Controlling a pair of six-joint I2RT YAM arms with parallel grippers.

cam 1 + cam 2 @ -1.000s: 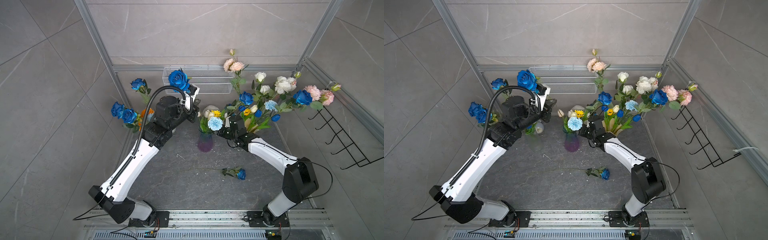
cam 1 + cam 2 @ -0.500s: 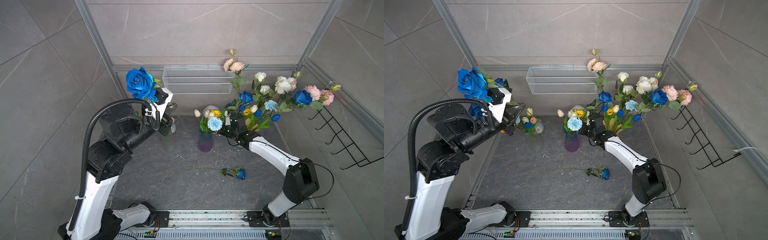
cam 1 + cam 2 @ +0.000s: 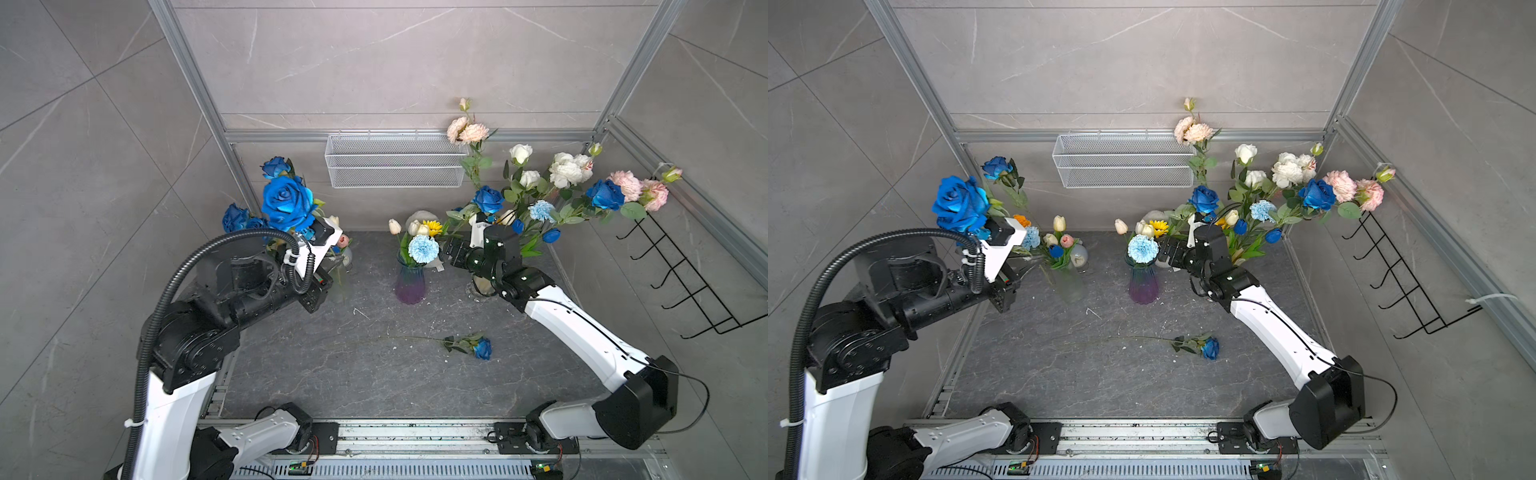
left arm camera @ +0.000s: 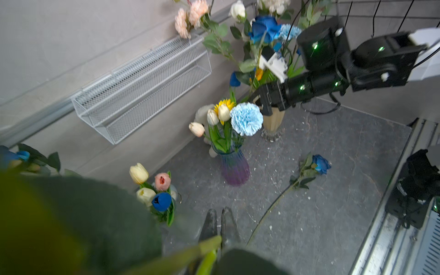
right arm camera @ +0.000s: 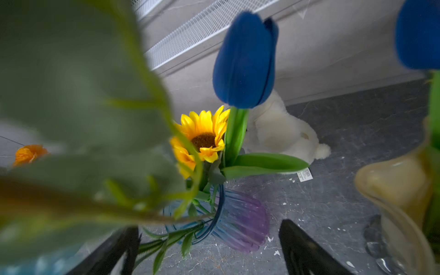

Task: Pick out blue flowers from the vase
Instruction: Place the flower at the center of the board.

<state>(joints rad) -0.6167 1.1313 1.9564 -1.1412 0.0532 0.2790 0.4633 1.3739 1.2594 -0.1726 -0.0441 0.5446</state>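
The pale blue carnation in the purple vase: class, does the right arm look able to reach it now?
Probably yes. The right gripper, jaws open, sits right beside the carnation at the vase; only leaves crowd the gap.

My left arm is raised, elbow bent, left gripper (image 4: 219, 221) clamped tight, apparently on the blue rose (image 3: 286, 203) stem. My right arm stretches forward, right gripper (image 5: 209, 226) spread wide.
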